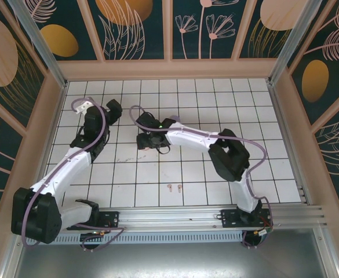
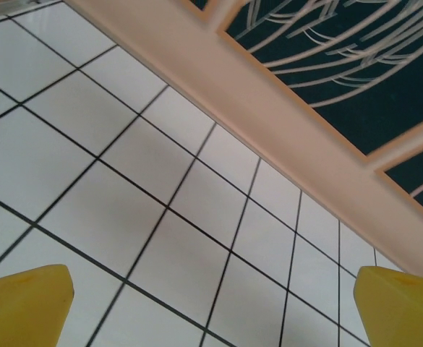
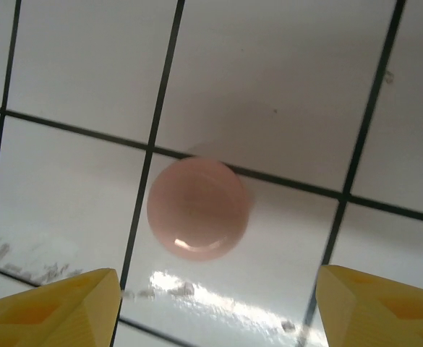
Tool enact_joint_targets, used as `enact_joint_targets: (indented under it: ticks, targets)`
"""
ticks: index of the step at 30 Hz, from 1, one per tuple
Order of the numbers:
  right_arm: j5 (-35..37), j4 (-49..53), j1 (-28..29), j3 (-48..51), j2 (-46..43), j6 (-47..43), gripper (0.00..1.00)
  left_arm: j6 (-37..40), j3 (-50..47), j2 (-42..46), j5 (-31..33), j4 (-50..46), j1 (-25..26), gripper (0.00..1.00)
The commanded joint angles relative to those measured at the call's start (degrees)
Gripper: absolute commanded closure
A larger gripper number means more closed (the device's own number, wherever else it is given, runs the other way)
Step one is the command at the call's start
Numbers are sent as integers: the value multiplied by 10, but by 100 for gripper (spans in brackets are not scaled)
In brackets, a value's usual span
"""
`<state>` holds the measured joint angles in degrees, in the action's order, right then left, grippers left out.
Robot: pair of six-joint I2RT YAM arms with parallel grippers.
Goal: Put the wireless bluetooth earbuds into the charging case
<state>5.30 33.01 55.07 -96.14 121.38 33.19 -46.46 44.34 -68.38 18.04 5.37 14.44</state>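
Two pink earbuds (image 1: pixel 170 187) lie on the bench (image 1: pixel 215 104), the left tool (image 2: pixel 211 311) spread wide over white tiles (image 2: pixel 153 166), the right tool (image 3: pixel 218 311) released over a round pink case (image 3: pixel 197 208).

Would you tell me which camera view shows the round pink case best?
Right wrist: the round pink case shows whole and close. From above, the right end effector covers it; the left wrist faces bare tiles.
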Motion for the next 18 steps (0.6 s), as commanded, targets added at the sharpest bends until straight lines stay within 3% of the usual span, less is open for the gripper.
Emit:
enact_joint_targets:
  ticks: [1, 18]
  targets:
    - [39, 67, 11, -65, 38, -8, 27, -30, -8, 12, -23, -14, -23, 1]
    - [67, 137, 22, -199, 160, 27, 29, -46, -45, 39, -13, 7, -54, 1]
